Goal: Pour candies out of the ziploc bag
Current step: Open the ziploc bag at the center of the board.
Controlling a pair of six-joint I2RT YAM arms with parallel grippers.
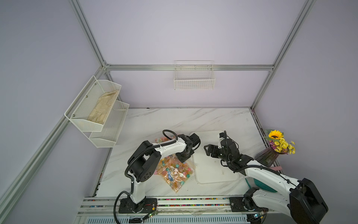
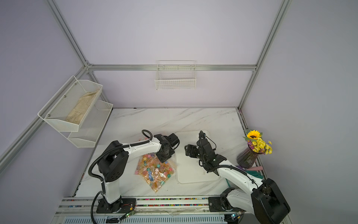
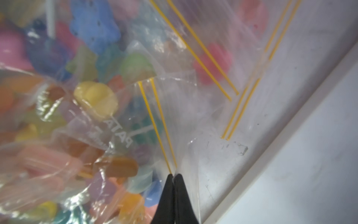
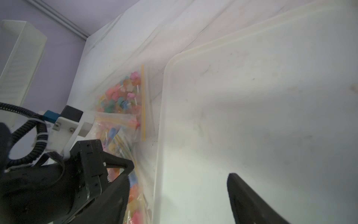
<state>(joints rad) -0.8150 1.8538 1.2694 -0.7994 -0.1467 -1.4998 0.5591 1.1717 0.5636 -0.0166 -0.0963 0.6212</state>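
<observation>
**Inspector A:** Starting at the left. The left claw (image 3: pixel 174 179) is pressing its black jaws together on a fold of film at the zip end of the clear plastic ziploc bag (image 1: pixel 175 174), where its yellow zip lines are running in. The bag is lying on the white marble-patterned tabletop (image 1: pixel 203 120), just beside the tray's left rim.

**Inspector B:** Contents?

**Inspector A:** The small translucent multicoloured candies on pale sticks (image 1: pixel 170 168) are all sitting inside the bag. None is showing on the white shallow plastic tray (image 1: pixel 217 174). In my judgement, pouring is not yet begun.

**Inspector B:** And moving right?

**Inspector A:** The right claw (image 1: pixel 206 150) is hovering over the tray with its jaws spread, gripping nothing. Further right, the dark ribbed glass vase of yellow flowers (image 1: pixel 266 158) is standing at the tabletop's edge.

**Inspector B:** What are you flagging?

**Inspector A:** Four hazards.
- The pinch is taking only thin film, so the weight of the sweets may be dragging it free on lifting.
- I cannot tell whether the zip is open. If it is sealed, tipping will be yielding nothing.
- If the mouth is pointing away from the tray, candies may be scattering across the tabletop.
- The sticks may be snagging in the folds and clogging the flow.
</observation>
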